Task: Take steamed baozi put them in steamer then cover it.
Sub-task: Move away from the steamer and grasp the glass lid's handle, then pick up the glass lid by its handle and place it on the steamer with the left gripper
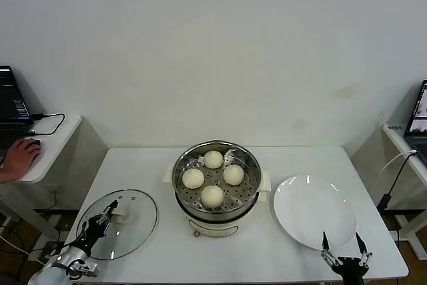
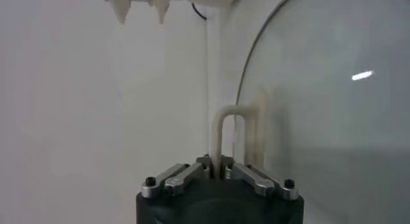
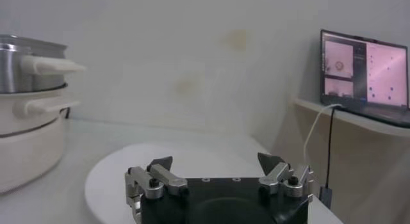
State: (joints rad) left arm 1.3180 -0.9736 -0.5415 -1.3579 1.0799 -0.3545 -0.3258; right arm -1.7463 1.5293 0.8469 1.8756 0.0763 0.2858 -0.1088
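The steamer [image 1: 183, 195] stands mid-table, and several cream-white baozi [image 1: 213, 195] lie on its perforated tray. The glass cover [image 1: 137, 221] lies on the table to its left. My left gripper [image 1: 109, 212] is shut on the cover's cream bar handle [image 2: 221, 132]; the glass cover [image 2: 327, 110] fills the right part of the left wrist view. My right gripper [image 1: 342, 243] is open and empty at the near edge of the white plate [image 1: 313, 211]. The right wrist view shows its spread jaws [image 3: 216, 161] over the plate [image 3: 109, 174] and the steamer [image 3: 29, 136] to one side.
A side desk with a laptop and a person's hand [image 1: 19, 158] is at the far left. Another laptop [image 3: 362, 75] sits on a side desk at the right. The table's front edge runs just below both grippers.
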